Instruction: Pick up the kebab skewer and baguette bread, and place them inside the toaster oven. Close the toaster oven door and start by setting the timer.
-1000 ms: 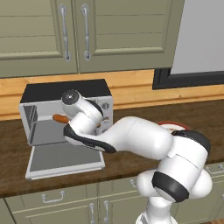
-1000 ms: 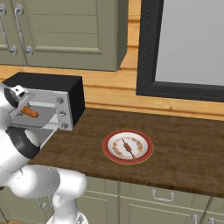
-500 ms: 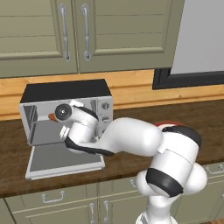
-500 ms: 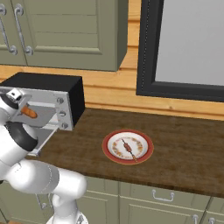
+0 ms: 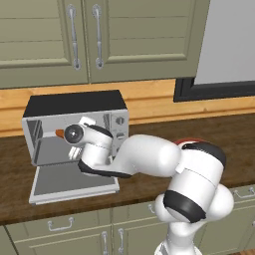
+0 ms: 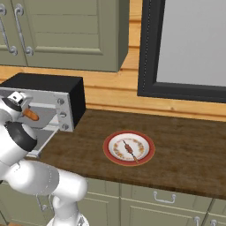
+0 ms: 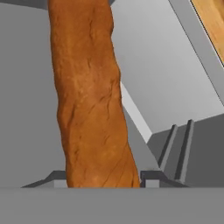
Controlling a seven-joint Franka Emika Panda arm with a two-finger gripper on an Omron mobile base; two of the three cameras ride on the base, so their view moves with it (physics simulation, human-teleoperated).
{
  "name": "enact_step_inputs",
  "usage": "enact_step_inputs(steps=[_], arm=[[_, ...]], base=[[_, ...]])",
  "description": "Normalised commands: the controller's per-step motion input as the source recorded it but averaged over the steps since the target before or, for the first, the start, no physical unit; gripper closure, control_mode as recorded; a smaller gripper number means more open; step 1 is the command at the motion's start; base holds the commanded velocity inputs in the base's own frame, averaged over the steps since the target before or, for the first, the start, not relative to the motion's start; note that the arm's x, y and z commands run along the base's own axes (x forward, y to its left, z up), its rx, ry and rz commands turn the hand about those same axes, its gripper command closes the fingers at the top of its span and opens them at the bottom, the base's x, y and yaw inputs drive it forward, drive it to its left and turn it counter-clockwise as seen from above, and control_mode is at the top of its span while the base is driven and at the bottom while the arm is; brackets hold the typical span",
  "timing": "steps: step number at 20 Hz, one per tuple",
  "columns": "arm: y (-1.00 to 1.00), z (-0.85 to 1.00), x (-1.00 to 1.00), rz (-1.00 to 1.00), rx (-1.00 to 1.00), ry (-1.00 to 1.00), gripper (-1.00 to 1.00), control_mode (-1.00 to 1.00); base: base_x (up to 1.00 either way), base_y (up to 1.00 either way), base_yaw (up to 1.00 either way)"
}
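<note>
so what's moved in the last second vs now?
The gripper has carried the baguette leftward, deeper into the open toaster oven; an orange end of it shows by the oven mouth in both base views. It is not let go. The arm's elbow has shifted slightly left over the counter. Unchanged: the oven door lies open and flat, and the skewer sits on the plate.

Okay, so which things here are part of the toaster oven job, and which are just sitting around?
Job:
- baguette bread, in the gripper
- kebab skewer
- toaster oven
- toaster oven door, open

Just around:
- plate under the skewer
- upper cabinets
- counter
</note>
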Motion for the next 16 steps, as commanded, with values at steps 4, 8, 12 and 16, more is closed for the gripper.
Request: enact_step_inputs(steps=[4,8,12,16], arm=[[0.0,-0.02,0.0,0.0,0.06,0.0,1.0,-1.0],[0.0,-0.04,0.0,0.0,0.06,0.0,1.0,-1.0],[0.0,-0.14,0.02,0.0,0.03,-0.01,1.0,-1.0],[0.01,-0.16,0.01,0.0,0.01,-0.03,1.0,-1.0]], base=[[0.0,0.0,0.0],[0.0,0.0,0.0],[0.0,0.0,0.0],[0.0,0.0,0.0]])
